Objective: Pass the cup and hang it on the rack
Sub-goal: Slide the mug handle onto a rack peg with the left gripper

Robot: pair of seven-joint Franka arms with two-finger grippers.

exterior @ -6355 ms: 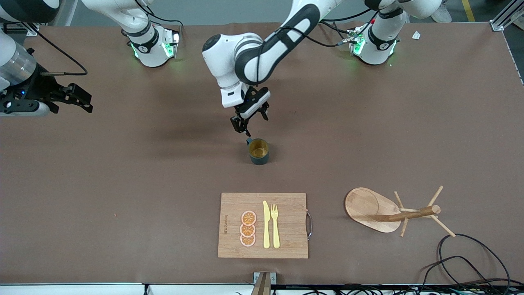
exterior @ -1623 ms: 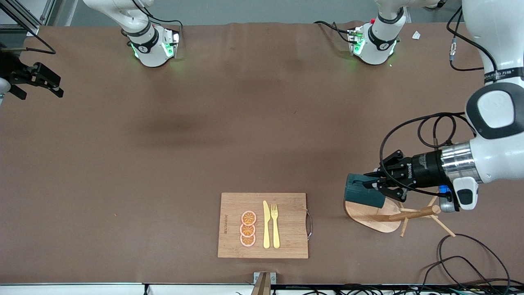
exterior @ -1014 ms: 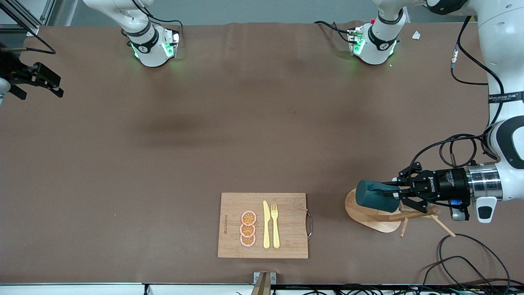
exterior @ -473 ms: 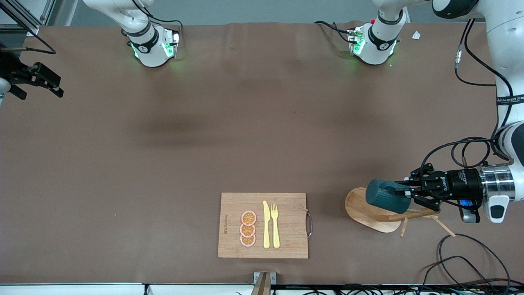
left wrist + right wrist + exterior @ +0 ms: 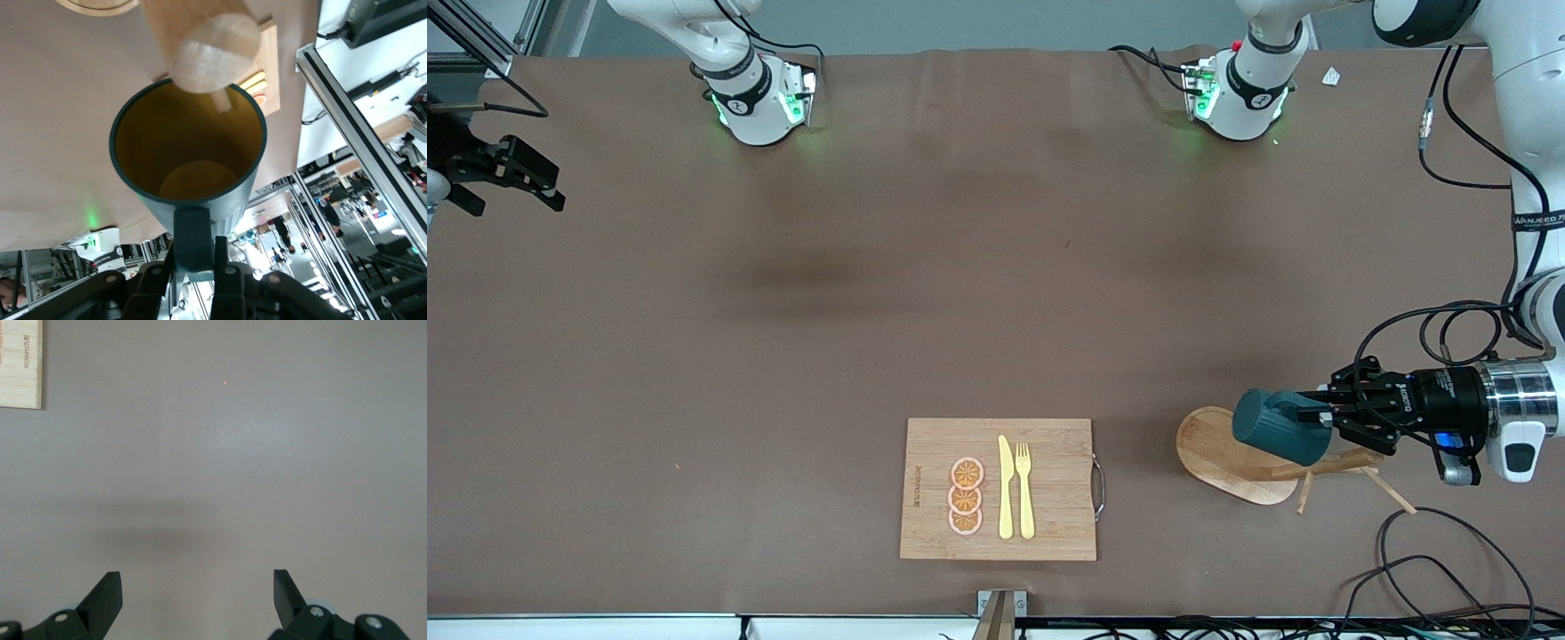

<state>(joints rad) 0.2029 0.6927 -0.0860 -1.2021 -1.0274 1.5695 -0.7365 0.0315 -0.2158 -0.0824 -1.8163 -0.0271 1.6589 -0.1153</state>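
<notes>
The left tool is clamped on the small loop handle of the cup, a dark teal mug with a mustard-yellow inside, and holds it on its side in the air over the rack. The rack is a light wooden mug tree near the left arm's end of the table, beside a bamboo cutting board that carries a yellow knife, a fork and orange slices.

The cup's long axis runs level, in line with the tool: its closed base points toward the cutting board and its open mouth faces back along the tool. In the left wrist view, the handle sits pinched between the tool's fingers, and the rounded top of the rack's post fills the view just at the rim of the cup. A thin peg shows inside the mouth; whether it touches the cup or has reached the handle loop cannot be told. The hanging likely turns on bringing that loop onto a peg.

The right tool waits with its jaws spread wide and empty, over the bare table at the right arm's end, well apart from the cup.
</notes>
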